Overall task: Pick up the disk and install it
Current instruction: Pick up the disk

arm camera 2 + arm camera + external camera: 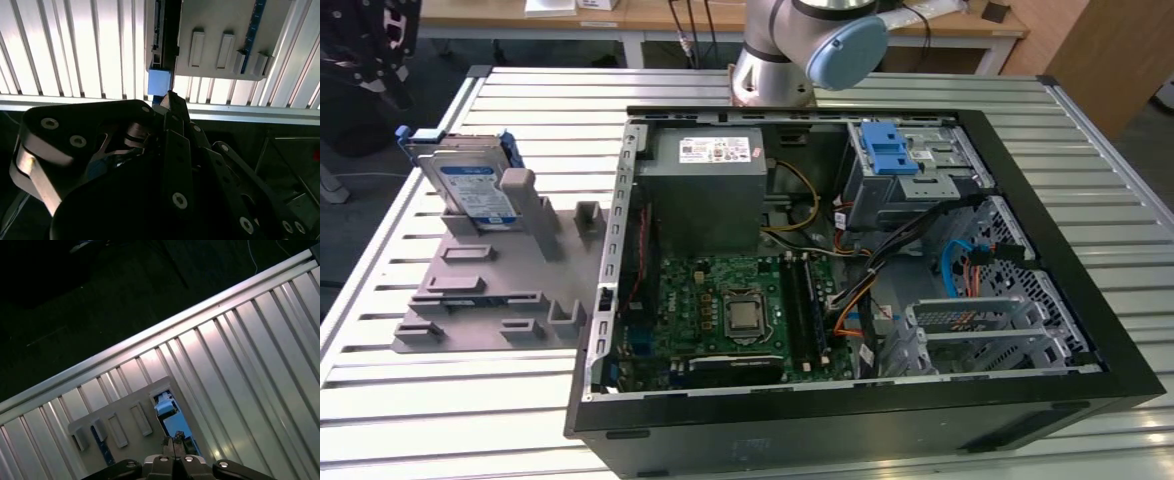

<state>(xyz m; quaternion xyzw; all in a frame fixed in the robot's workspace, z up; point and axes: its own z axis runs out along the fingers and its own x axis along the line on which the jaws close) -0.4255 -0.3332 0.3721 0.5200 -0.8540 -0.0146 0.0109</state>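
Item one, my claw [172,442]: clenched, the two tips pressed together with nothing gripped between them, seen in both wrist views; in the second wrist view its dark linkage crowds the foreground and the tips [169,95] meet just short of a blue block. Item two, the disk [470,185]: a silver drive with a blue-and-white label and a blue rail frame, standing on edge in the grey fixture [480,290] at the exterior view's left, well apart from the computer case. In the first wrist view the disk [172,420] lies just beyond my tips, its blue end plain to see, and I am not holding it. In the second wrist view the disk [161,50] shows edge-on beside the fixture [220,30] with its raised grey tabs. Item three, the ribbed metal table [454,400], which carries everything; its bright slats run under the fixture [125,422] in the first wrist view. Item four, the open computer case [854,420], lying on its side at the exterior view's right, green motherboard [734,310] exposed, grey power supply [707,175] with a white sticker behind it, and a bright blue latch [891,160] on the drive cage. Item five, my arm [787,50], rising from the table's far edge.
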